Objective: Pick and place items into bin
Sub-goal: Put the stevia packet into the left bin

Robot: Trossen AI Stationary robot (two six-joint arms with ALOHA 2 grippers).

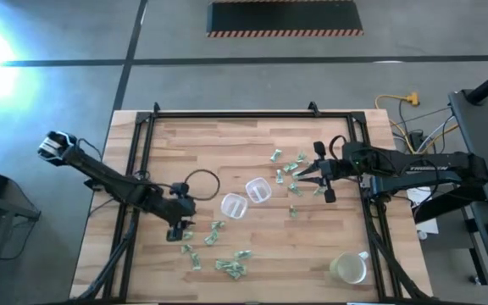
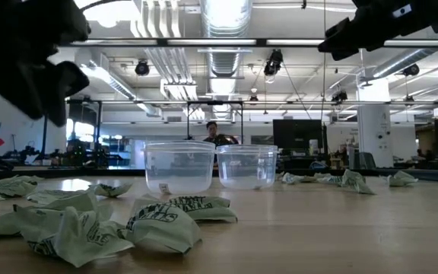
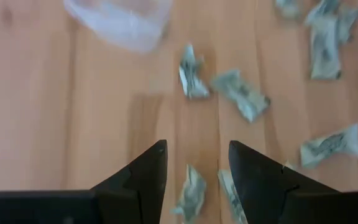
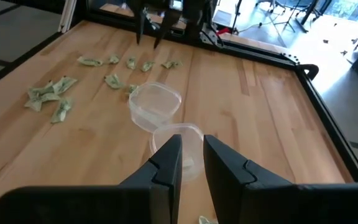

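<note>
Green wrappers [image 1: 230,268] all lie on the tabletop [image 1: 185,144]; your tubs [image 1: 234,205] look empty; left gripper [image 3: 194,165] and right gripper [image 4: 191,149] gape, holding nothing.

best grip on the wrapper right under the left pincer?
Probably straight down from above. The wrapper lies flat on the table just below the open left pincer, a crumpled strip. Close the fingers across its narrow width, on the raised crumpled middle, not the thin ends.

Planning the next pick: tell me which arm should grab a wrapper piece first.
Left, probably. The left tool is open, low over a wrapper piece lying between its tips. The right tool hovers open beside its cluster, apparently higher.
</note>
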